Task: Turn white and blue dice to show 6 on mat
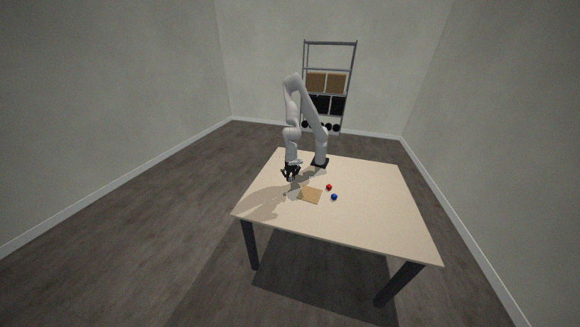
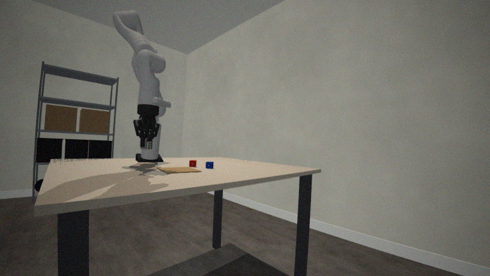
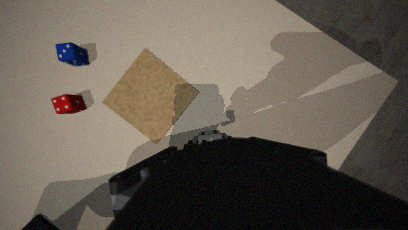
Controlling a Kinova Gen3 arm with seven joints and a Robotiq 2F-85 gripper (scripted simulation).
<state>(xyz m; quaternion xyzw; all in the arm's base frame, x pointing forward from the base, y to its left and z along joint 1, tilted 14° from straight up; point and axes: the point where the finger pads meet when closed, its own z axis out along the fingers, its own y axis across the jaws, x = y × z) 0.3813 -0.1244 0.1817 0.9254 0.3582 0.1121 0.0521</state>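
My gripper (image 1: 290, 175) hangs above the table, left of the mat, and is shut on the white die (image 2: 148, 144), a small pale cube with dark pips between the fingertips. The tan square mat (image 1: 309, 194) lies flat on the table with nothing on it; it also shows in the wrist view (image 3: 150, 95). The red die (image 1: 328, 187) and the blue die (image 1: 333, 196) sit on the bare table just right of the mat, apart from each other. In the wrist view the red die (image 3: 68, 104) and the blue die (image 3: 72, 53) lie left of the mat, and the gripper's dark body hides the fingers.
The arm's base (image 1: 320, 162) stands at the table's back edge behind the mat. A metal shelf (image 1: 327, 85) with boxes stands against the back wall. The table's left edge is close to the gripper.
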